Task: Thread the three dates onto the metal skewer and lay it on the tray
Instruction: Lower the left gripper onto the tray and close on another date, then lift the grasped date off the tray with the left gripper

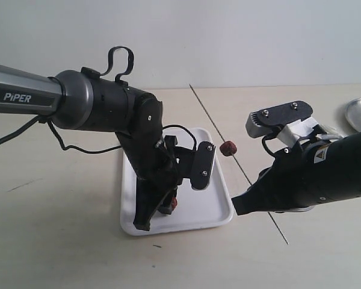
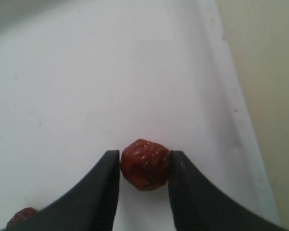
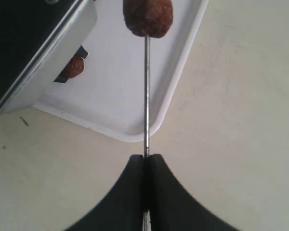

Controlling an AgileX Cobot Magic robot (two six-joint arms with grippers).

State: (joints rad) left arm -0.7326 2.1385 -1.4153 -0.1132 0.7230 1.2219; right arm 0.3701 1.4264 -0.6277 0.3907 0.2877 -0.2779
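Beige table (image 1: 60,241) against a pale wall.

Exterior view: the left arm (image 1: 102,102), marked PiPER, reaches down onto the white tray (image 1: 219,214). The left gripper (image 1: 158,214) sits low on the tray, its jaws hard to read from here. A date (image 1: 175,203) shows red at its tips (which of the loose ones cannot be told). The skewer (image 1: 207,113) runs slantwise above the table, just beside the tray's right edge. One skewered date (image 1: 228,147) sits partway along it. The right gripper (image 1: 253,189) has the skewer clamped below that fruit, and the rod's bare end sticks out past it. A silver dish (image 1: 358,111) lies at the far right edge, well apart.

Left wrist view: the left gripper (image 2: 144,162) is closed onto a clamped date (image 2: 145,166); both fingers (image 2: 103,192) touch its sides. The fruit rests on the tray floor (image 2: 111,72), near the rim. A third date (image 2: 21,216) lies loose on the tray beside one finger.

Right wrist view: the right gripper (image 3: 146,161) is pressed tight on the skewer (image 3: 146,96), no gap visible. The skewered date (image 3: 148,17) hangs over the tray (image 3: 178,91). Another fruit (image 3: 75,66) lies on the tray under the left arm's casing (image 3: 33,48).
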